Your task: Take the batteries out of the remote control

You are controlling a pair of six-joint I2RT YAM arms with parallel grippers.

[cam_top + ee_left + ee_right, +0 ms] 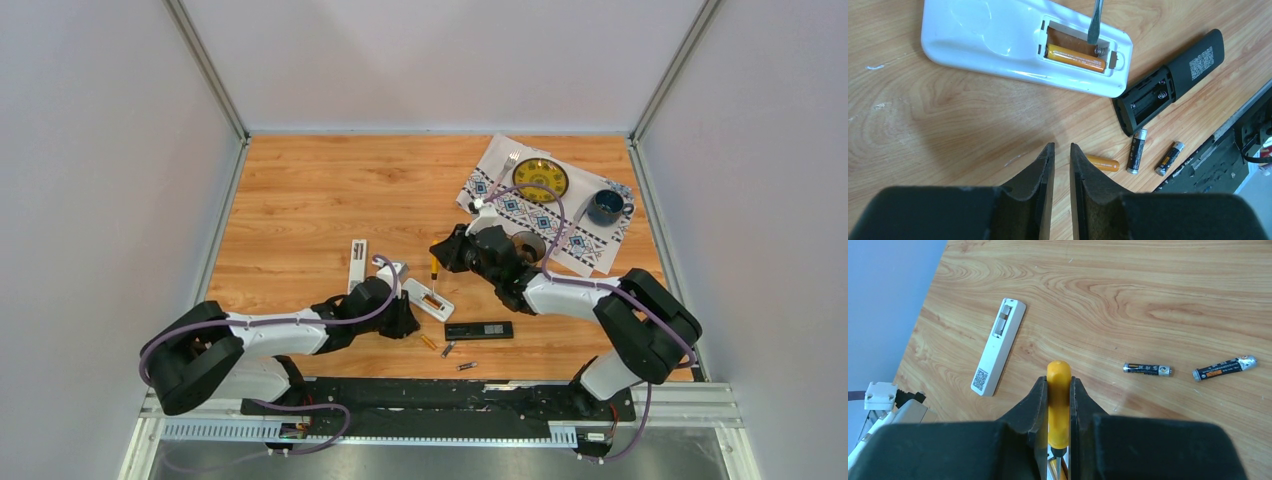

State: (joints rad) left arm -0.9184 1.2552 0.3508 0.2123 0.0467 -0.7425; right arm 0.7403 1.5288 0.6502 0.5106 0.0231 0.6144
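Note:
A white remote control (998, 40) lies face down with its compartment open. One golden-orange battery (1075, 56) sits in it, and the blade of the screwdriver (1094, 22) reaches in beside the spring. My right gripper (1058, 385) is shut on the screwdriver's yellow handle (1058, 405), above the remote (428, 298). My left gripper (1061, 147) hovers just short of the remote, jaws slightly apart with nothing between them. A black remote (1193, 60) lies open and without batteries. Near it on the wood lie a golden battery (1105, 163) and two dark ones (1137, 151) (1169, 158).
A second, narrow white remote lies on the wood to the left. Two dark batteries (1147, 369) (1224, 368) show in the right wrist view. A patterned placemat (500, 165) at the back right carries a yellow plate (540, 180) and a blue cup (606, 207). A metal rail (400, 395) runs along the near edge.

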